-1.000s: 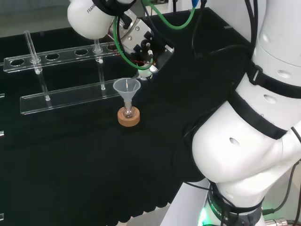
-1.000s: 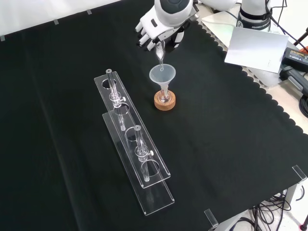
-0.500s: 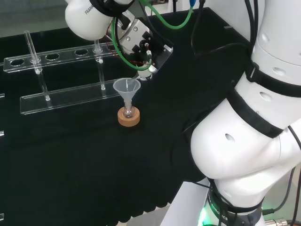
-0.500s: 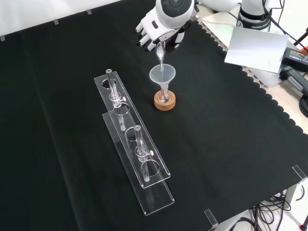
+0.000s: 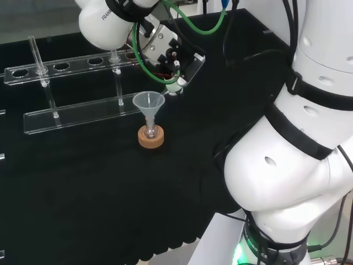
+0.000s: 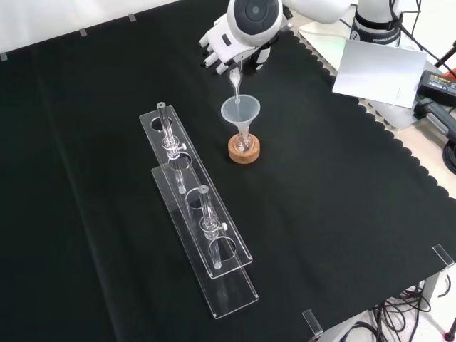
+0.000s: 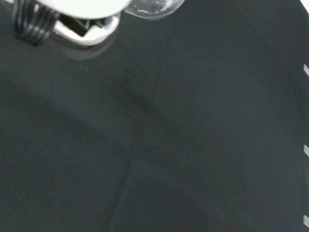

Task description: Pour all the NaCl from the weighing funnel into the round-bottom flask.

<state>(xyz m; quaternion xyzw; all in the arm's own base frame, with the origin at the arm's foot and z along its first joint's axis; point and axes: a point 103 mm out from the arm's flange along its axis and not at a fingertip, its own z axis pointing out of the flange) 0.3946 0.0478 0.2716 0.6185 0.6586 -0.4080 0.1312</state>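
Note:
The hand (image 6: pixel 229 44) is shut on the clear weighing funnel (image 6: pixel 234 80), which is tilted steeply with its narrow tip down over the mouth of a clear plastic funnel (image 6: pixel 240 112). That funnel sits in the neck of a small round-bottom flask (image 6: pixel 244 144) on a cork ring (image 6: pixel 244 152). In the head view the hand (image 5: pixel 165 49) is above and to the right of the plastic funnel (image 5: pixel 148 101), flask (image 5: pixel 149 132) and cork ring (image 5: pixel 151 140). The wrist view shows a blurred white part of the hand (image 7: pixel 72 7) and glass with white grains (image 7: pixel 153 7).
A long clear two-tier rack with empty holes stands to the left of the flask in the front view. In the head view the rack stands behind it. A white sheet (image 6: pixel 376 68) lies beyond the cloth's scalloped edge at the right.
The wrist has turned a little and the hand has shifted slightly. The weighing funnel stands a bit steeper, its tip still over the plastic funnel's mouth.

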